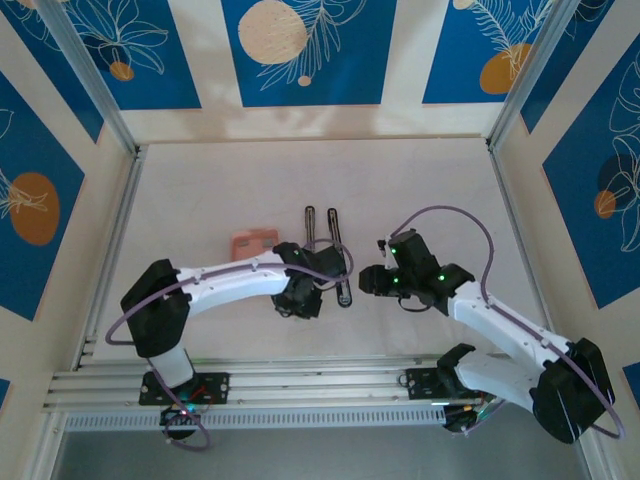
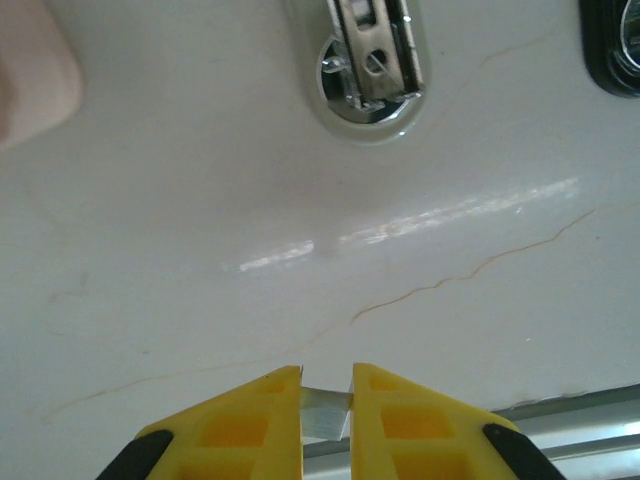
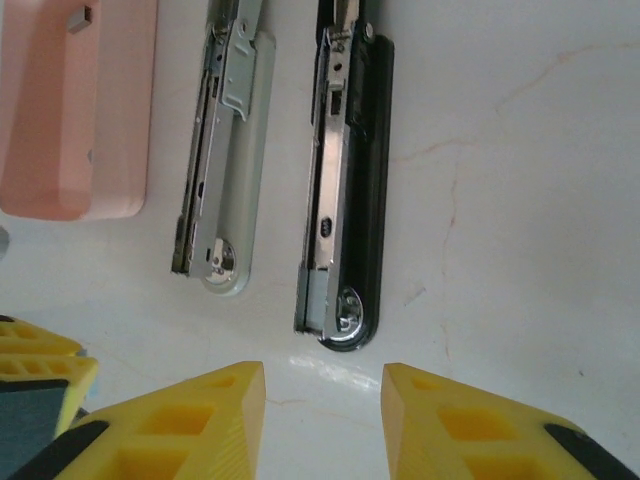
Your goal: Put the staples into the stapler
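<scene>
You're looking at two staplers (image 3: 340, 200), lying opened out on the bench (image 3: 520, 200). The two are lying side by side. In the right wrist view the white stapler (image 3: 222, 170) is on the left and the black stapler (image 3: 352, 180) is just beside it on the right, the two running parallel and not touching along the length you're seeing.

One tray (image 3: 60, 150) is sitting just left of the white stapler, pink and shallow.

You're counting two of the staples (image 3: 78, 16). One strip is lying in the tray at its far end. The other strip (image 2: 322, 418) is being pinched between the yellow tips of the left claw (image 2: 325, 385).

Two claws are working here. Your left claw is standing nearly closed, its jaws clamping that one strip. It is sitting short of the white stapler's rounded near end (image 2: 370, 70), apart from it. Whether it is touching the bench, you cannot tell.

Your right claw (image 3: 323, 385) is standing partly open with nothing between its tips. It is pointing at the near end of the black stapler, close to it but clear of it.
</scene>
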